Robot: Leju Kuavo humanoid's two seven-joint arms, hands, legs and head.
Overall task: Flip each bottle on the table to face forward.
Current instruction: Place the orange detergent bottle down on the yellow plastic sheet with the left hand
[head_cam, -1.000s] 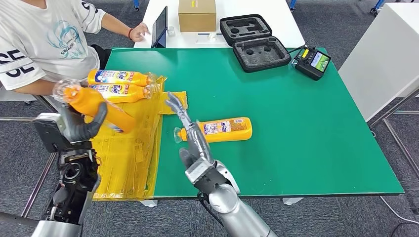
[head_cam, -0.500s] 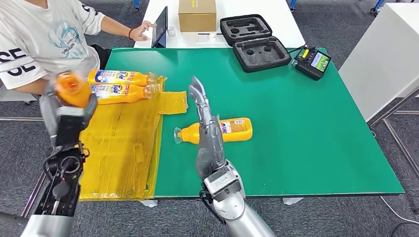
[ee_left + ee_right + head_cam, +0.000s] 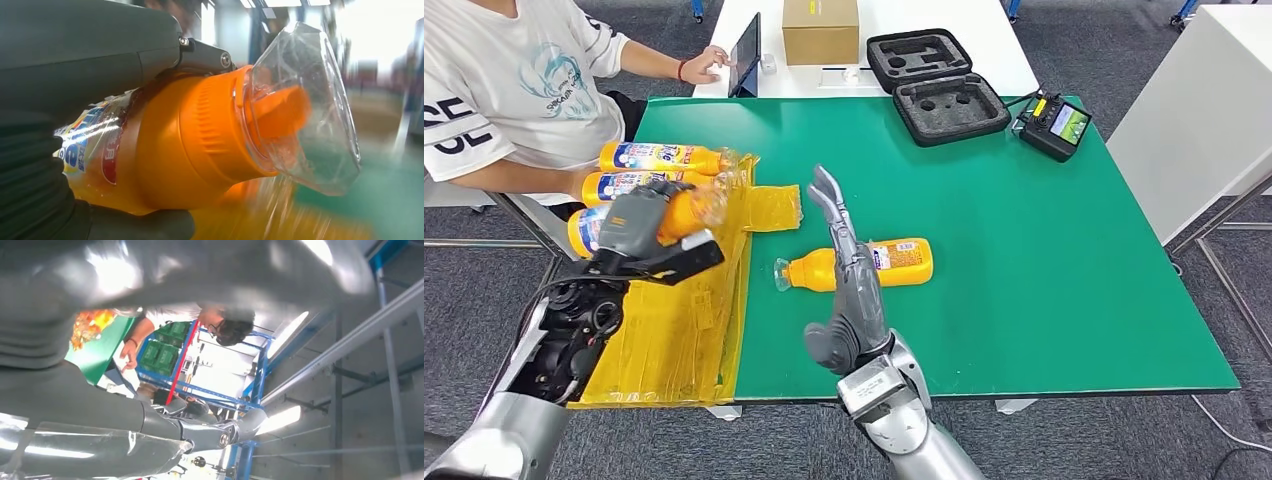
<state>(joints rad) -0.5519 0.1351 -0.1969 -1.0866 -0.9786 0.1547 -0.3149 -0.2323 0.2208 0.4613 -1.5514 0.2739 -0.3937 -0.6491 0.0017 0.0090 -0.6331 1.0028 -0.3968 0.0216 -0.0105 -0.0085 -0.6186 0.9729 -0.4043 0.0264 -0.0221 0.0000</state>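
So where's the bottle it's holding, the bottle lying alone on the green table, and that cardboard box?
held bottle [image 3: 190, 150]: left wrist view, orange shoulder.
lone bottle [image 3: 902, 260]: head view, labelled body.
cardboard box [image 3: 821, 30]: head view, front face.

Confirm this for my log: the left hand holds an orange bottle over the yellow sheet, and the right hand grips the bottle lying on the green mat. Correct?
Not quite. The right hand grips nothing: in the head view its fingers stretch out open above the bottle on the green mat. The left hand does hold an orange bottle over the yellow sheet.
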